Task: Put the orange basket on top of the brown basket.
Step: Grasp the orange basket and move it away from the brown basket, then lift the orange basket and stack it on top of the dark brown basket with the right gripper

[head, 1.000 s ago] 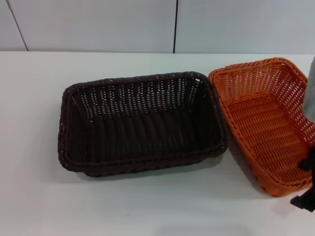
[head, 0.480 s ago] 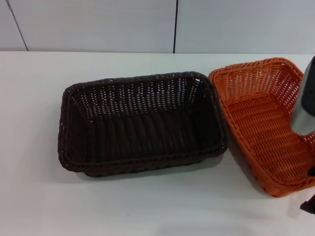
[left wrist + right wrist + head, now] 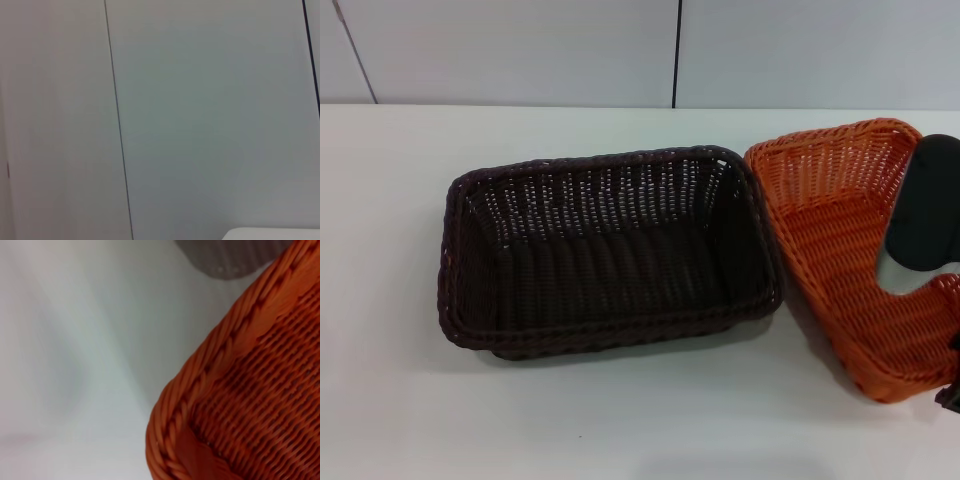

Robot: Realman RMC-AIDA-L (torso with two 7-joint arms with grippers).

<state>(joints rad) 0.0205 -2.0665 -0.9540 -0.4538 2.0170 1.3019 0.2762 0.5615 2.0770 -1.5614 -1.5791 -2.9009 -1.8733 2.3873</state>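
The orange basket (image 3: 840, 270) stands on the white table at the right, its long side close beside the brown basket (image 3: 605, 250), which sits in the middle. My right gripper (image 3: 952, 385) is at the orange basket's near right corner, mostly cut off by the picture's edge. Its grey and black forearm (image 3: 925, 215) hangs over the basket's right half. The right wrist view shows a corner of the orange basket's braided rim (image 3: 200, 405) very close. My left gripper is out of view; its wrist camera shows the wall and a bit of the white table's edge.
The white table (image 3: 620, 420) runs out to the left and in front of the baskets. A pale panelled wall (image 3: 520, 50) stands behind the table's far edge.
My right forearm has swung leftward over the orange basket, and the gripper has slid further toward the right edge. Both baskets stay where they were.
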